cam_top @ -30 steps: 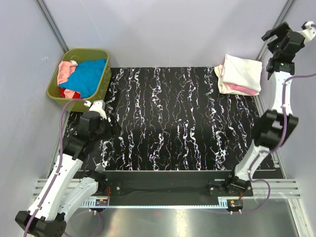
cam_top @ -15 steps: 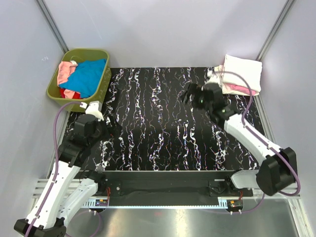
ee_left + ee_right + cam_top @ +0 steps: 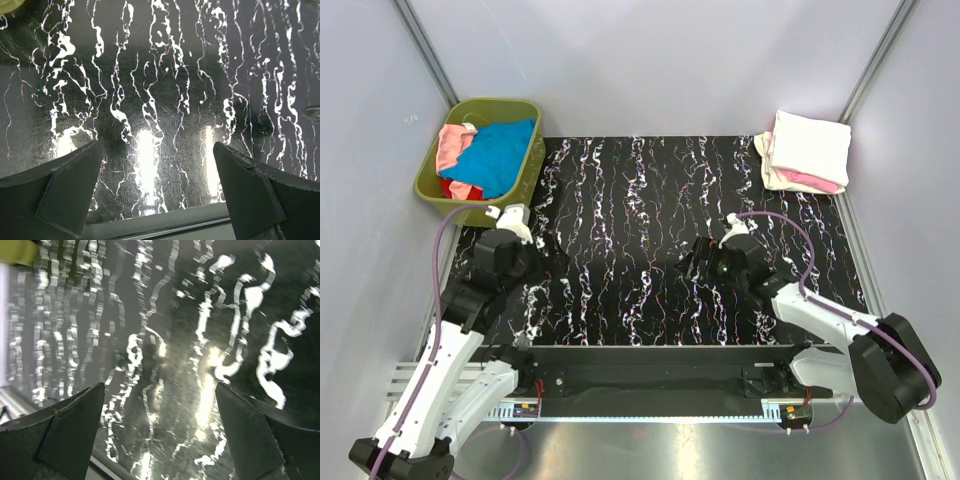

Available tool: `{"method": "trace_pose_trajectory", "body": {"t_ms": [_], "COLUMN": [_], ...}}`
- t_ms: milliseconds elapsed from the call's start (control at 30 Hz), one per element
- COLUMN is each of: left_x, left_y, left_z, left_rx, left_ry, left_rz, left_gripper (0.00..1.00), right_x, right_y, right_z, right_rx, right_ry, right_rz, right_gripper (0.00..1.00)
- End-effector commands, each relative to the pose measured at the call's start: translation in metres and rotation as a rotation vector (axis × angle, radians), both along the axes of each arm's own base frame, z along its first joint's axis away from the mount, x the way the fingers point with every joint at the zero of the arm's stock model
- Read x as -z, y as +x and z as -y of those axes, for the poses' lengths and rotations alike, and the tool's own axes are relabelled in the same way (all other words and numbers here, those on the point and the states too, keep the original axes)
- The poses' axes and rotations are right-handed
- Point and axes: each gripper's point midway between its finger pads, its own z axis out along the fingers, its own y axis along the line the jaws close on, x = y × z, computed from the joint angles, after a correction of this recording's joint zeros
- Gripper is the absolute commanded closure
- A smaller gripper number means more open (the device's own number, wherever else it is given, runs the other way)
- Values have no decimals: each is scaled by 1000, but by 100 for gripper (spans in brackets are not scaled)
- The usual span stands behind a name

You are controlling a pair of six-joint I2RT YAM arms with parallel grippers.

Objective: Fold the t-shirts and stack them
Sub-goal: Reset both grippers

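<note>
Marbled black table (image 3: 650,200); folded t-shirts (image 3: 808,150) stacked at far-right corner, slightly askew.

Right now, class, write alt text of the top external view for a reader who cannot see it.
Over a black marbled table, the left gripper and right gripper hang low, open and empty. A green basket at far left holds loose blue, pink and red shirts; a folded stack lies at far right.
</note>
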Motion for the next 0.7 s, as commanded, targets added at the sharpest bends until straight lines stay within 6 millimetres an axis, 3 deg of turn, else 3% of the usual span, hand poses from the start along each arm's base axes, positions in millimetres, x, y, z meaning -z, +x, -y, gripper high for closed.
{"method": "trace_pose_trajectory", "body": {"t_ms": [0, 200, 533, 667], "left_x": [-16, -22, -25, -41], "left_y": [6, 8, 13, 17], "left_z": [1, -3, -9, -10], "left_rx": [6, -18, -44, -46], "left_ry": [-4, 3, 34, 33], "left_rz": [48, 63, 63, 115], "left_gripper": [1, 1, 1, 1], "right_x": [-39, -26, -25, -24], "right_y": [12, 18, 19, 19], "right_z": [-15, -22, -22, -22], "right_rx": [-32, -52, -46, -46], "right_ry": [106, 77, 72, 70], "right_rz": [163, 110, 102, 99], "right_gripper": [0, 0, 0, 0]}}
